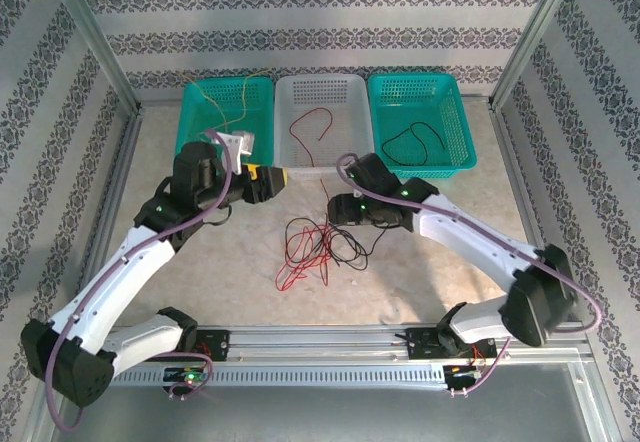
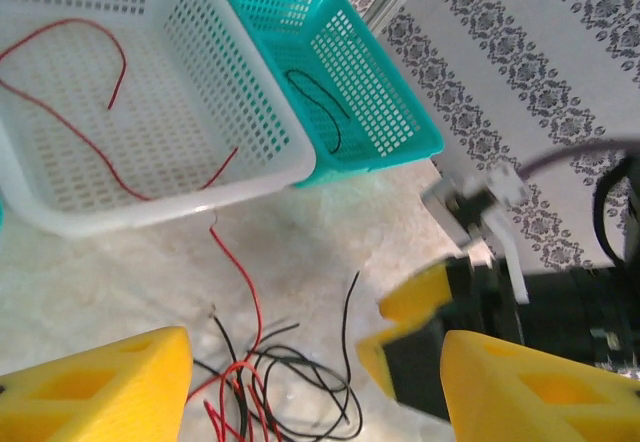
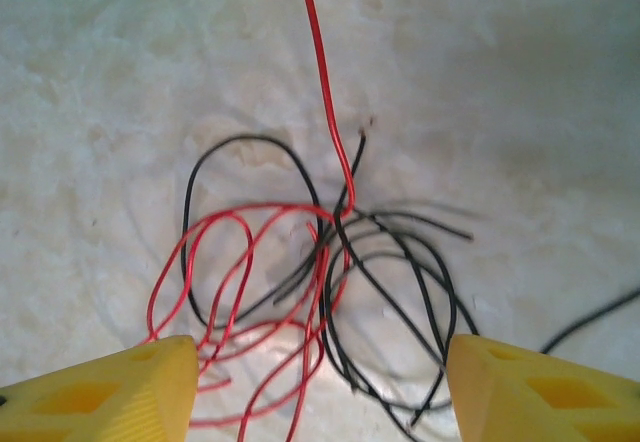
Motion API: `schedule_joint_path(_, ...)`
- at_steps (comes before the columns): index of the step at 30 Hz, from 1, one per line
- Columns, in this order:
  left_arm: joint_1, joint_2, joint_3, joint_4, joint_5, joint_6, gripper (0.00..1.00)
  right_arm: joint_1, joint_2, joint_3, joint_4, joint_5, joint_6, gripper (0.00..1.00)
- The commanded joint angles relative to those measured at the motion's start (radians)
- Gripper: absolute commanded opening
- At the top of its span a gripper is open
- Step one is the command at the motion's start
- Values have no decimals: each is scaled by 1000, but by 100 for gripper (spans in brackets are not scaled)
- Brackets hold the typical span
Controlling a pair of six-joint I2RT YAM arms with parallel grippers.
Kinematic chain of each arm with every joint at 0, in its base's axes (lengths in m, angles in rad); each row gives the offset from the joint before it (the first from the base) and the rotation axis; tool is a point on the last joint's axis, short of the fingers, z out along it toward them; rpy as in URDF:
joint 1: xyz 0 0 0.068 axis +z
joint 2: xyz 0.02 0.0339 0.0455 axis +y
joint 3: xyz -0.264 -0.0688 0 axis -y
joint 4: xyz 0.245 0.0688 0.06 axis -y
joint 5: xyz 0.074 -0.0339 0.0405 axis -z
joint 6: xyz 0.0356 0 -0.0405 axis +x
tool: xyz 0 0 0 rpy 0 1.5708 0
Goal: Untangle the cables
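Reckoning we're about halfway: single thin wires point(image 2: 122, 62) sit in the plastic mesh baskets point(image 1: 310, 165), the red-and-black wire knot point(image 3: 325, 252) sits unpicked, left gripper point(image 2: 315, 362) and right gripper point(image 3: 315, 362) both gaping empty.

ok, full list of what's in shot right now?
left basket: 1, teal, far edge of table, left
white basket: 1, white, far edge, middle
right basket: 1, teal, far edge, right
yellow cable: at least 1, yellow, in the left basket
red cable: 1, red, in the white basket
black cable: 1, black, in the right basket
tangle: 1 heap, red and black strands, number unclear, mid-table in front of the white basket
table: 1, pale marbled
left gripper: 1, yellow fingers, open, by the white basket's near left corner
right gripper: 1, yellow fingers, open, over the tangle
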Motion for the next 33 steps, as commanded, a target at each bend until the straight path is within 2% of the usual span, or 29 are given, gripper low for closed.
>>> schedule_joint_path(1, 3, -22, -44, 62, -18, -73, 65, -4, 88, 77, 50, 49, -55, 66)
schedule_joint_path(5, 2, -23, -72, 61, -41, -115, 60, -14, 216, 149, 85, 53, -80, 65)
schedule_joint_path(11, 3, -30, -87, 73, 3, -130, 61, -19, 362, 220, 105, 55, -107, 54)
schedule_joint_path(13, 3, -37, -93, 80, 7, -128, 62, -19, 390, 233, 104, 64, -117, 43)
schedule_joint_path(16, 3, -40, -100, 80, 7, -120, 63, -18, 384, 231, 96, 96, -124, 14)
schedule_joint_path(18, 3, -32, -105, 91, 20, -118, 63, -15, 332, 221, 90, 101, -133, 3)
schedule_joint_path(19, 2, -26, -108, 99, 28, -120, 63, -14, 298, 212, 90, 105, -135, 0)
schedule_joint_path(26, -7, 32, -104, 238, 123, -133, 63, 8, 2, 173, 66, 82, -127, 0)
schedule_joint_path(33, -80, 80, -67, 458, 209, -61, 75, 49, -162, 257, 8, 108, -107, 0)
